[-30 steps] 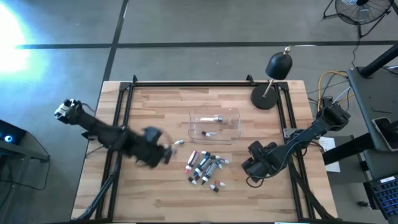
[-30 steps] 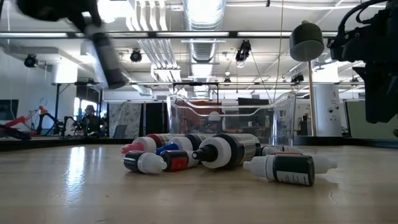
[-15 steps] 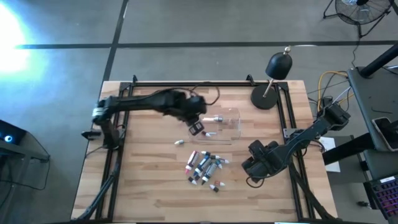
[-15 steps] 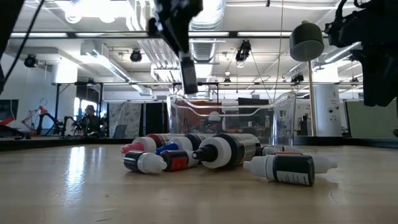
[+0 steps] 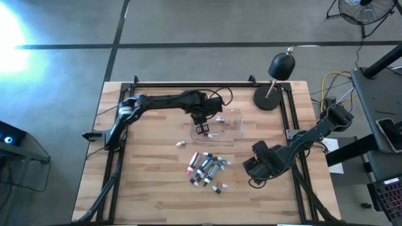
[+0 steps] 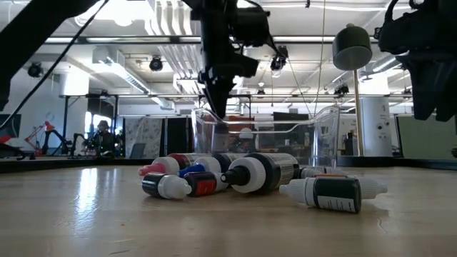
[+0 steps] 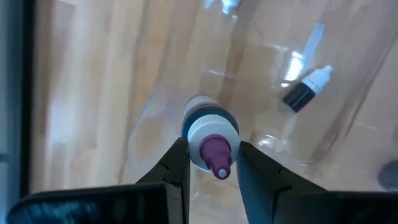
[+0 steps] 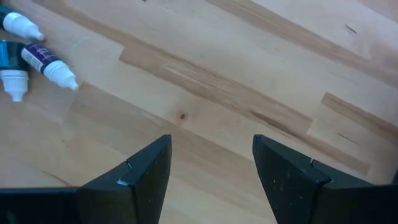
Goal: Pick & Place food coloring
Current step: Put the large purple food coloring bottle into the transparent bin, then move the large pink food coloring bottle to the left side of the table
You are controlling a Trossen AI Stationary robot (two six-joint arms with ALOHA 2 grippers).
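The food coloring bottles lie mostly in a pile (image 5: 206, 168) on the wooden table, on their sides. One small bottle (image 5: 181, 144) lies apart to the pile's left. Two more (image 5: 219, 118) (image 5: 211, 134) lie inside the clear tray (image 5: 233, 113). My left gripper (image 5: 202, 129) hangs over the tray's left end, shut on a purple-tipped bottle (image 7: 211, 138). To the right of the pile, my right gripper (image 5: 257, 168) stands open above bare wood (image 8: 211, 168), with nothing between its fingers. My left gripper pinches the purple-tipped bottle between its two fingers (image 7: 177, 165), which meet its sides just below the white collar (image 7: 198, 124). The fingers come from above, pointing steeply down. The bottle stands along them, cap up, lifted clear above the tray's floor.
A black desk lamp (image 5: 276, 78) stands at the table's far right corner. Black rails run along the table's left, far and right edges. In the low view the tray's clear wall (image 6: 321, 135) rises behind the pile (image 6: 250, 173).
My left gripper has swung from the table's left side, near the lone bottle, toward the right and far edge until it hangs over the tray's left end. It has rolled about its own line and sunk a little on the way, and has stayed shut.
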